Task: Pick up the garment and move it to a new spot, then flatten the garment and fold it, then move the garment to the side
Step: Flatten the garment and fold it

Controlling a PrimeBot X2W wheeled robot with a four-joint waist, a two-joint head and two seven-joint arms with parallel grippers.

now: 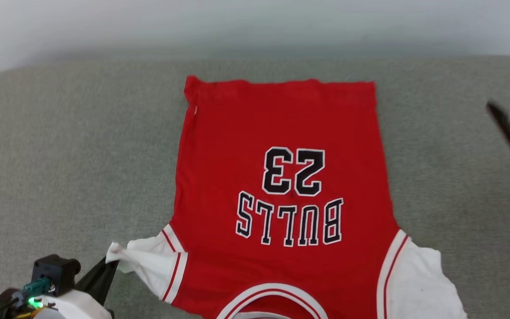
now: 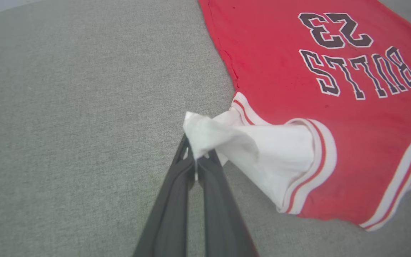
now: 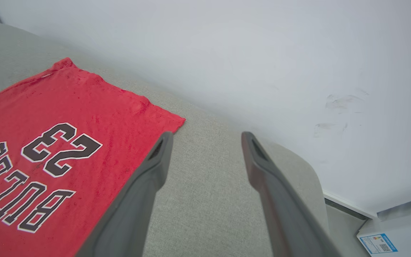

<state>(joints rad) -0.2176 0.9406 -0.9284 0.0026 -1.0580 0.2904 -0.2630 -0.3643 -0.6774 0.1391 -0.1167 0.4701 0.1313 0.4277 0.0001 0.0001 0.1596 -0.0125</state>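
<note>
The shirt (image 1: 281, 177) lies face up and mostly flat on the grey worktop (image 1: 60, 155), squarely ahead of me. Its long axis runs straight away from me: collar (image 1: 272, 294) nearest, hem (image 1: 281, 84) farthest, so the print reads upside down to me. The body looks smooth. The left sleeve (image 1: 148, 261) does not, because it is drawn out into a bunched white twist that points sideways toward my left gripper (image 1: 109, 266). That gripper is pinched tight on the sleeve's very tip (image 2: 200, 134), low and just off the shirt's near left corner. My right gripper (image 1: 509, 95) hangs over bare worktop with its jaws wide apart and nothing between them. It is well to the right of the shirt, about level with the hem, and the right sleeve (image 1: 419, 279) lies loose and untouched well apart from it. I judge the flattening is under way. The next pull should go leftward, across the long axis, to spread this sleeve flat, and my left arm is the one placed for it.
</note>
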